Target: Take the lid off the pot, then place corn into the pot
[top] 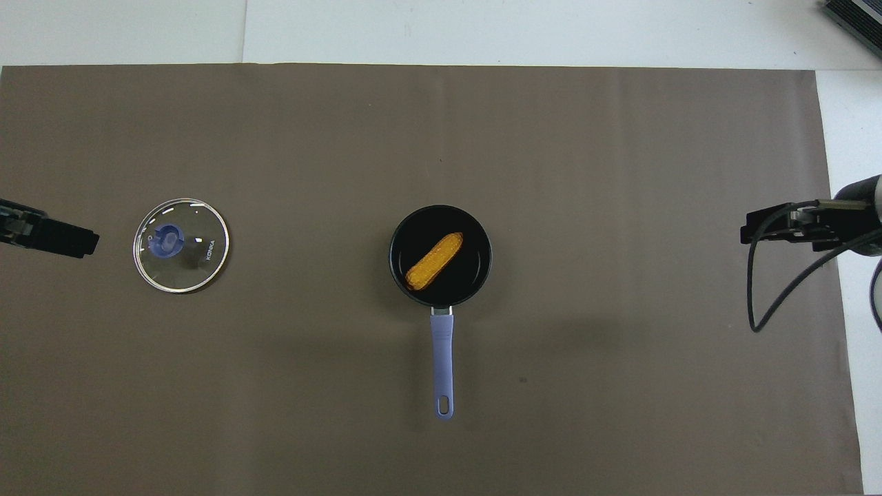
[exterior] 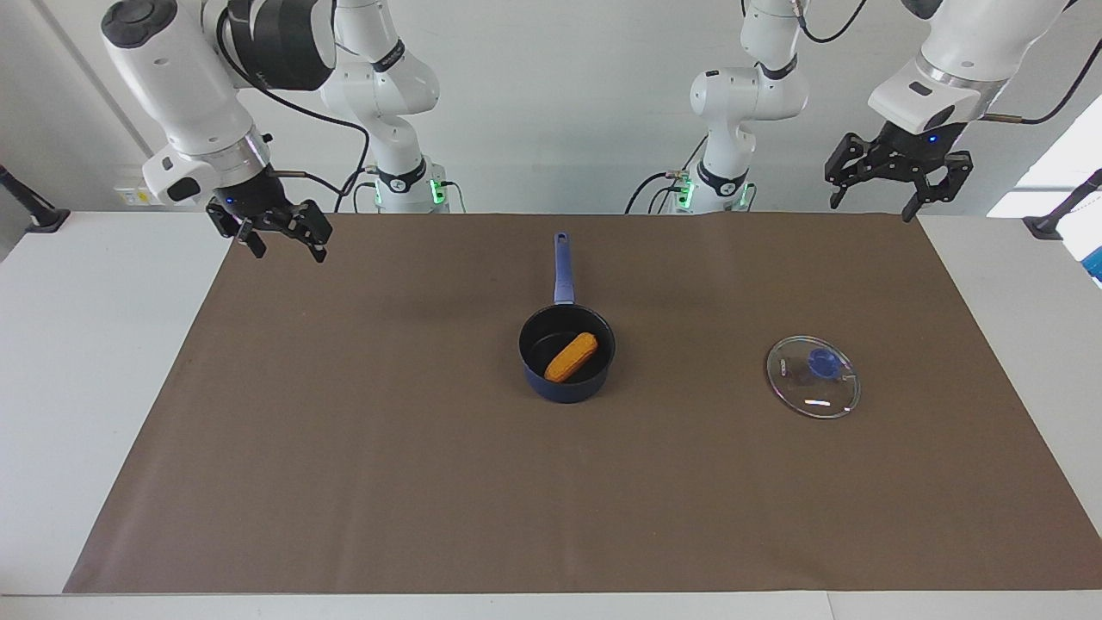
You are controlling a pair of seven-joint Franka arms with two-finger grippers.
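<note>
The dark blue pot (exterior: pixel 564 389) stands on the mat at the table's middle, its long handle pointing toward the robots. The corn (exterior: pixel 572 356) lies inside it, also in the overhead view (top: pixel 434 260). The glass lid (exterior: pixel 813 376) with its blue knob lies flat on the mat toward the left arm's end, apart from the pot (top: pixel 412 233); it also shows in the overhead view (top: pixel 180 246). My right gripper (exterior: pixel 287 250) is open and empty, up over the mat's edge at the right arm's end. My left gripper (exterior: pixel 871 207) is open and empty, raised over the mat's edge at its own end.
A brown mat (exterior: pixel 430 474) covers most of the white table (exterior: pixel 95 362). The two arm bases stand at the robots' edge of the table. A cable (top: pixel 758 303) hangs from the right wrist.
</note>
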